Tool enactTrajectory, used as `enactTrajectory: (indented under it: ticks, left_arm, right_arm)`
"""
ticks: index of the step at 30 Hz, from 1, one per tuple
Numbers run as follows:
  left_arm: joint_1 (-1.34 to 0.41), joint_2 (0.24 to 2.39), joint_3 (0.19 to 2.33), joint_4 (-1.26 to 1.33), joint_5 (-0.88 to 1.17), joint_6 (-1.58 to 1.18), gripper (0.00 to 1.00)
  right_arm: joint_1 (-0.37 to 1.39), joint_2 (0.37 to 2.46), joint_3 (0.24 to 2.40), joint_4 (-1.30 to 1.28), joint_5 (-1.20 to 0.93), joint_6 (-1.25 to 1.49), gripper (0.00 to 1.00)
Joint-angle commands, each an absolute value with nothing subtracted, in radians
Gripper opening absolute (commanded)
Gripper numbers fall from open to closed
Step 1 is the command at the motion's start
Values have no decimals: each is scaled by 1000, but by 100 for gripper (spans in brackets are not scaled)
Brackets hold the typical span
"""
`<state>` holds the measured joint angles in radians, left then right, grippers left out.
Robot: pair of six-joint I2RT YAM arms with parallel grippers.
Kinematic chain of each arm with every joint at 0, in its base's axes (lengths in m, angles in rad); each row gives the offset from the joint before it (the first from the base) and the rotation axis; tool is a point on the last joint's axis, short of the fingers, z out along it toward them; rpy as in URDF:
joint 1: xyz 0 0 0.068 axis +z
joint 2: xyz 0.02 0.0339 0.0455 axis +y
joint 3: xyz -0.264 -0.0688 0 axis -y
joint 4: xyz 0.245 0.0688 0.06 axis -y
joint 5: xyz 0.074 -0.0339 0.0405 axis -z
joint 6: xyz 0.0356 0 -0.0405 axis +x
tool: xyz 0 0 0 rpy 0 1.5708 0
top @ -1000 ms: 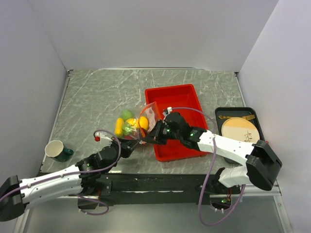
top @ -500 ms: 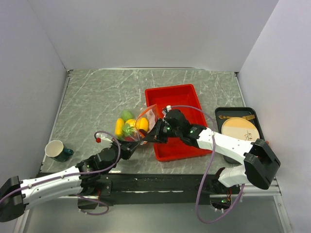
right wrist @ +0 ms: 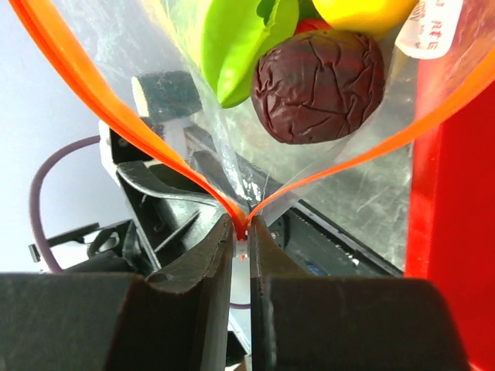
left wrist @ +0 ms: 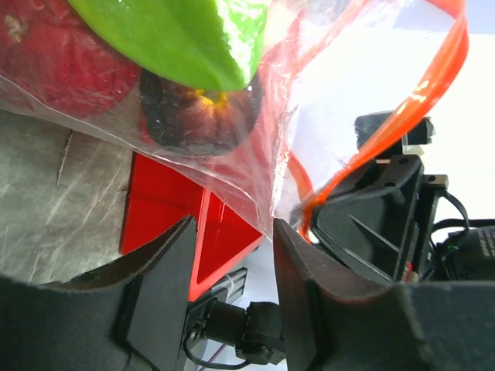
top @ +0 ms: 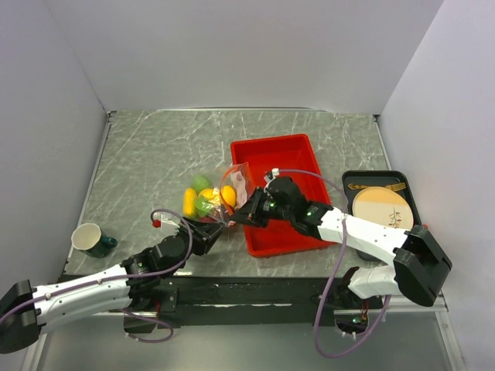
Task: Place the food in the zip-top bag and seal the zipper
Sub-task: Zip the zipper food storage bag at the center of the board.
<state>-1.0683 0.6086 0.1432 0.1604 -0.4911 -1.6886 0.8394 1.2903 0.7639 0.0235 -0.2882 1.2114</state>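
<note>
right arm (top: 363, 236) reaches low across the red tray (top: 278, 147), right jaws pressed together on the zipper (right wrist: 241, 220). left arm (top: 85, 290) stretches forward over the bench (top: 155, 154), left jaws spread, bag film at the gap (no firm grip seen). zip-top bag (top: 238, 179), holding the food (top: 203, 199), is just left of the tray. against half a second ago, positions barely differ.

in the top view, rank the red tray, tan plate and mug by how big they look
Largest to smallest:
1. red tray
2. tan plate
3. mug
The gaps are clear; no two look alike.
</note>
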Motion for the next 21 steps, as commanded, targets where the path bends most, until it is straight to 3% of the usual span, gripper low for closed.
enactTrajectory:
  ticks: [1, 21]
  left_arm:
    - [-1071, 640, 143, 215, -482, -1675, 52]
    - [-1071, 632, 178, 147, -463, -1727, 54]
  right_arm:
    - [873, 1258, 746, 93, -281, 1285, 0]
    - [934, 1226, 638, 139, -241, 1414, 0]
